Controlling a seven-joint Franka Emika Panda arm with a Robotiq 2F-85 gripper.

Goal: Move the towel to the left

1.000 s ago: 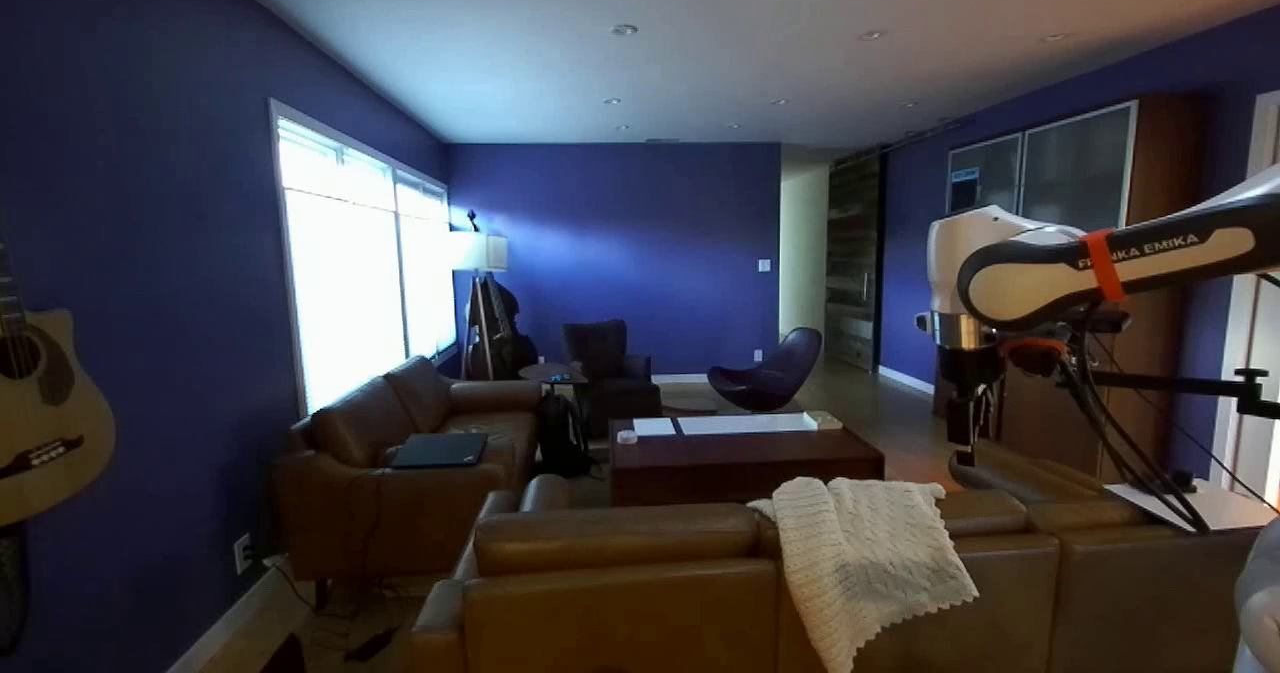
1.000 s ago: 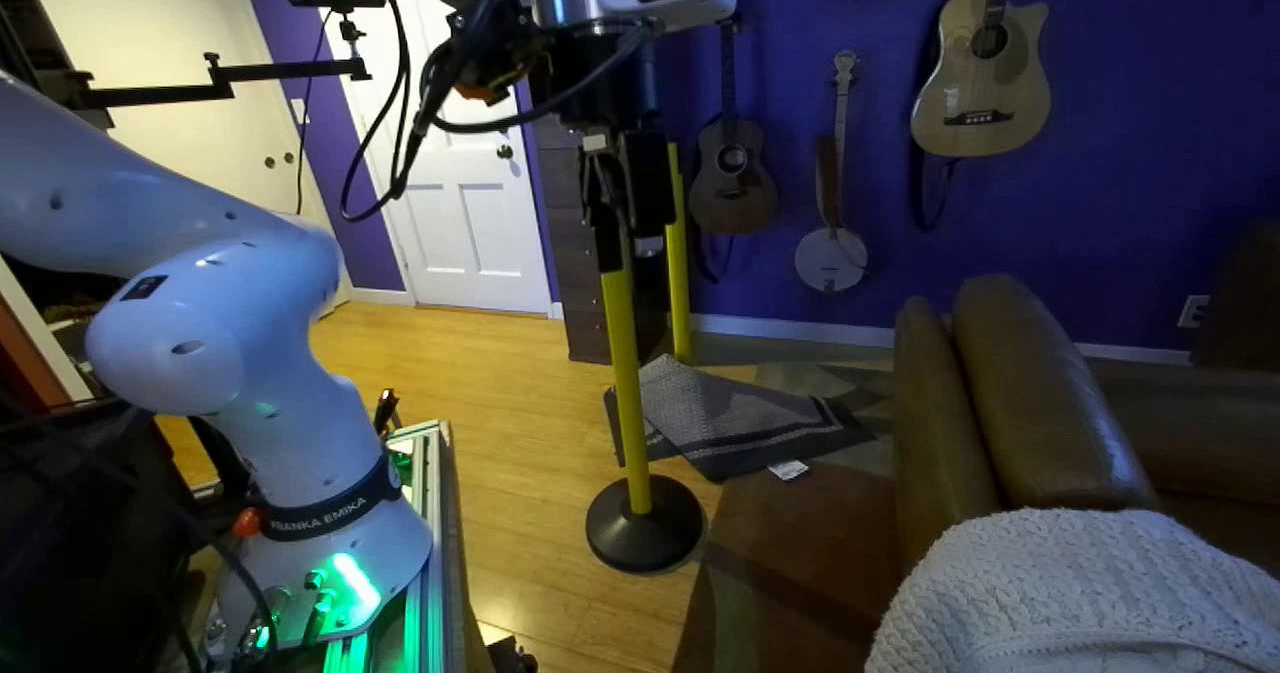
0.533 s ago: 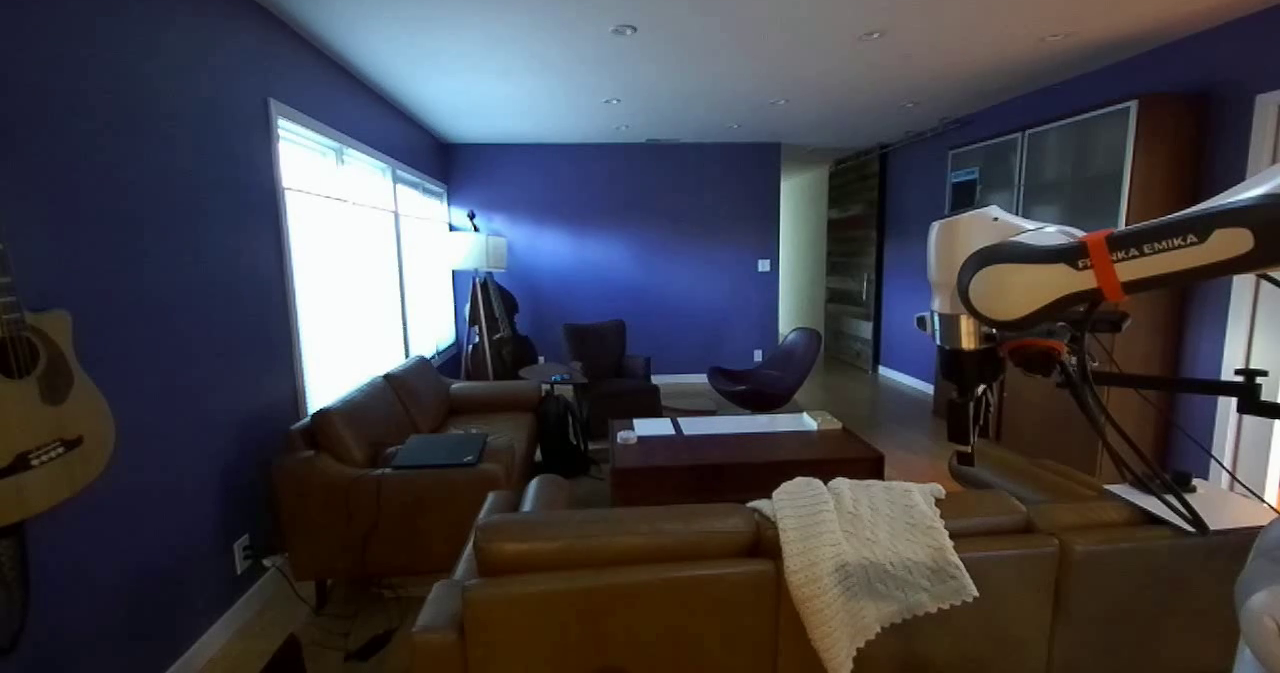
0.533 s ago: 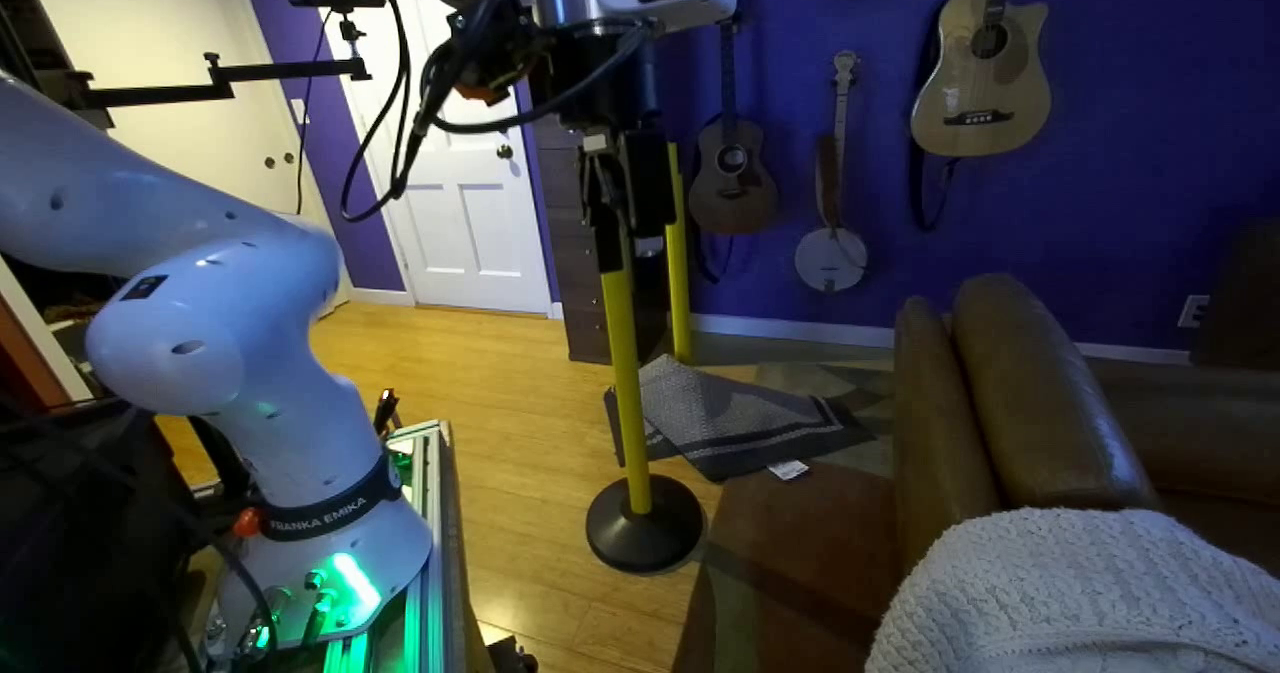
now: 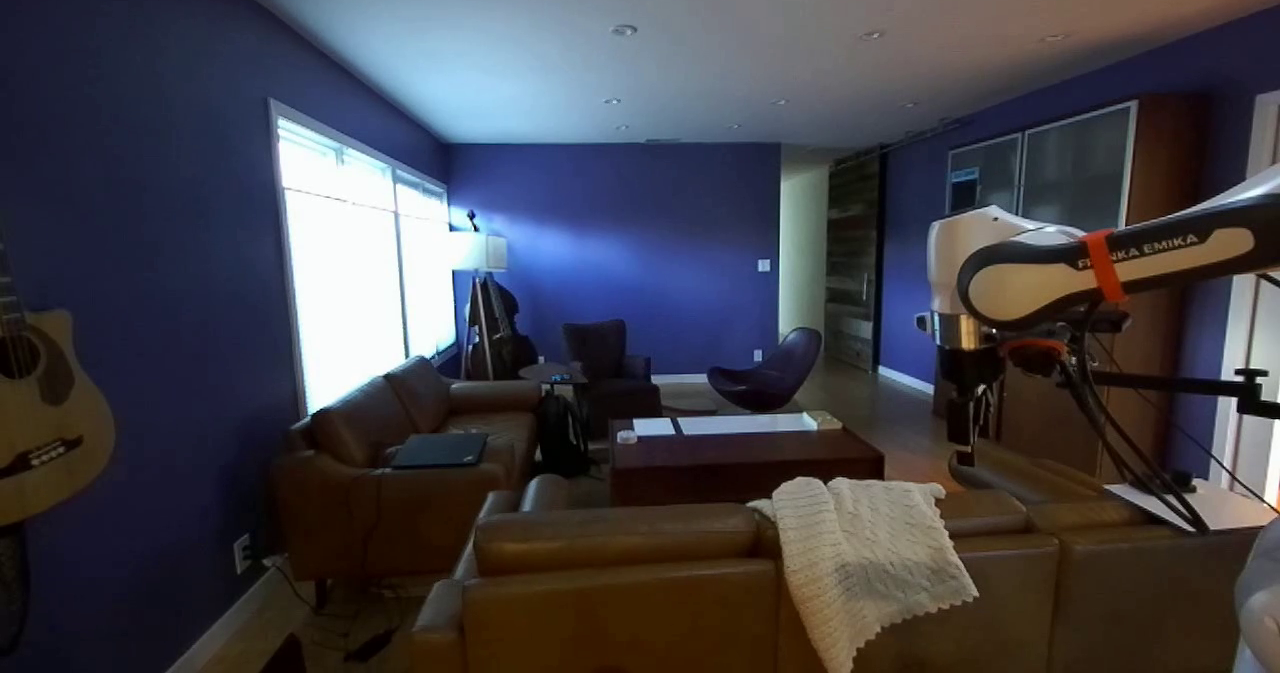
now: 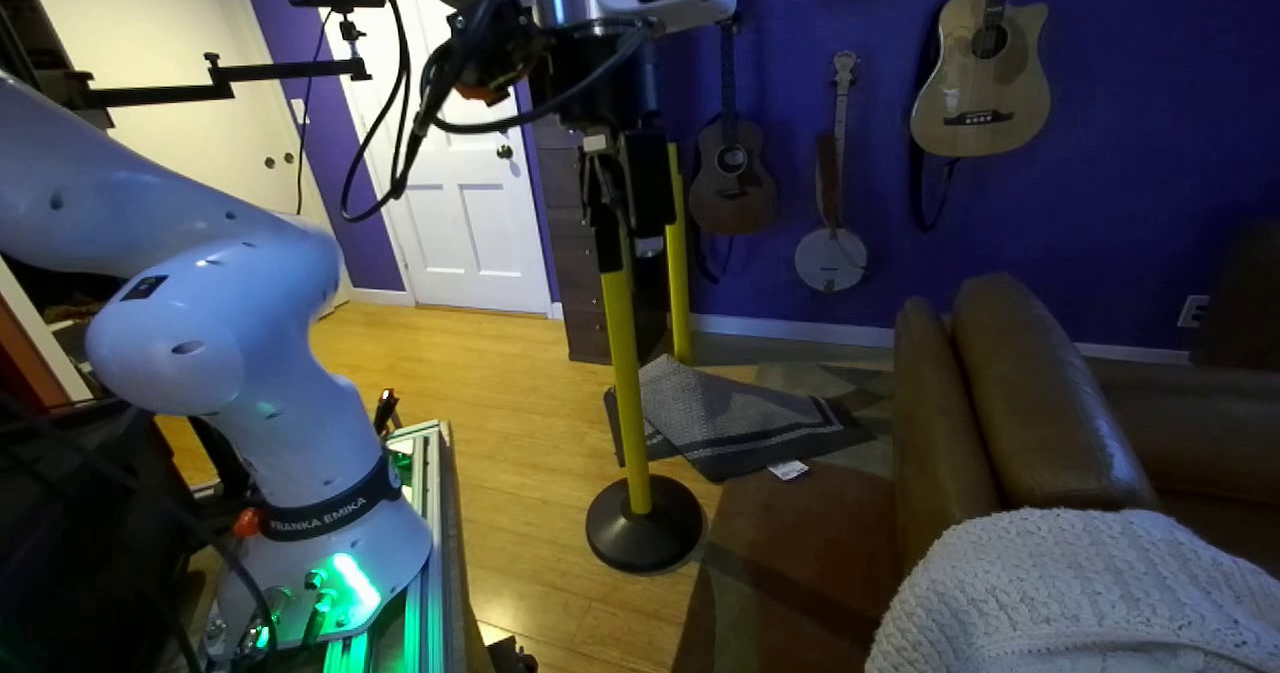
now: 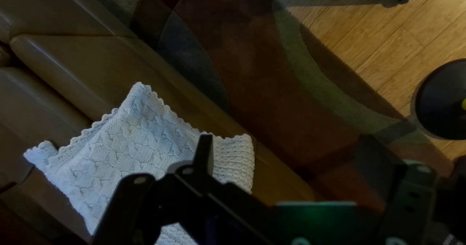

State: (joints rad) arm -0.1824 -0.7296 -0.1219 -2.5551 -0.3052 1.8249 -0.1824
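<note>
The towel is a cream knitted cloth with a scalloped edge. In an exterior view the towel point(image 5: 868, 558) hangs over the back of the brown leather sofa point(image 5: 620, 593). It also shows at the lower right in an exterior view point(image 6: 1090, 593) and at the left in the wrist view point(image 7: 134, 146). My gripper point(image 7: 287, 146) is open, with its fingers wide apart and nothing between them. One finger overlaps the towel in the wrist view, but the gripper is above it and apart. In both exterior views the gripper point(image 5: 966, 441) point(image 6: 632, 238) points down in the air.
A yellow post with a round black base point(image 6: 645, 523) stands on the floor near the arm. A grey mat point(image 6: 740, 418) lies by the sofa's end. A coffee table point(image 5: 745, 463) stands beyond the sofa. Guitars point(image 6: 980, 73) hang on the wall.
</note>
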